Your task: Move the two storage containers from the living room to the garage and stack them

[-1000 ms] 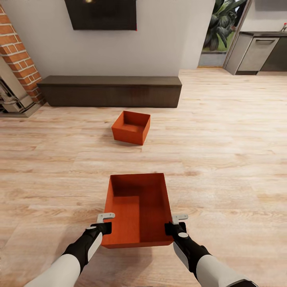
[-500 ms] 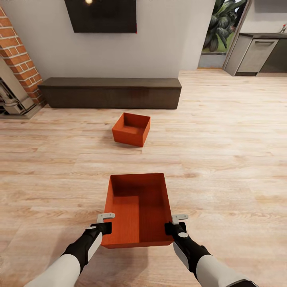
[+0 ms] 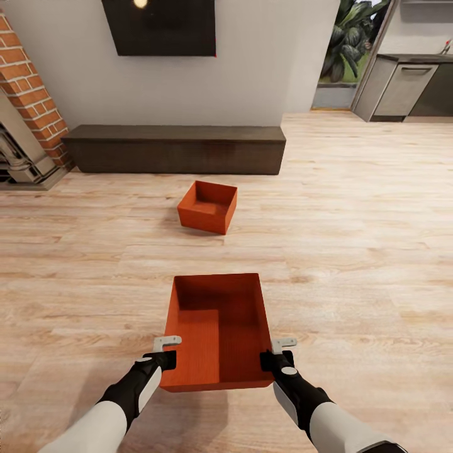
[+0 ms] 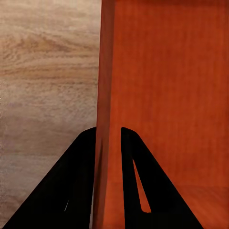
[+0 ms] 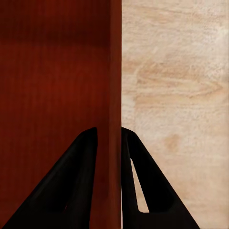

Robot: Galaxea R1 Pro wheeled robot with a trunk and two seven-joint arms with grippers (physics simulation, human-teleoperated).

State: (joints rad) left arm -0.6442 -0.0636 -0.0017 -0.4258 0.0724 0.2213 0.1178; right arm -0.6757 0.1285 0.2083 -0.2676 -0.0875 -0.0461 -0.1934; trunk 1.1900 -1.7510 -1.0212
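Orange-red and open at the top, one bin (image 3: 218,330) hangs in front of the robot, above the wood floor (image 3: 365,251) of the living room. The left gripper (image 3: 165,353) pinches the bin's left wall near the close end. In the left wrist view the thin wall (image 4: 106,95) stands between the two dark fingers (image 4: 78,181), one outside the bin and one inside. The right gripper (image 3: 277,355) does the same on the right wall, and the right wrist view shows that wall (image 5: 114,95) squeezed between its fingers (image 5: 78,181). Holding both side walls at once probably keeps the bin level, so it does not tip or swing to one side.

The other bin (image 3: 207,206) sits on the wood floor farther ahead, a bit turned, well apart from the held one. It is near the long dark bench (image 3: 176,148), which stands against the white wall under the black TV (image 3: 160,25). A brick fireplace (image 3: 28,107) is off to the left, and a doorway at the far right shows grey cupboards (image 3: 399,88) and a green plant (image 3: 349,38).

The garage is not in sight, so the job looks like it is at an early step. One bin is gripped and ready to carry. The other one waits on the floor, untouched.
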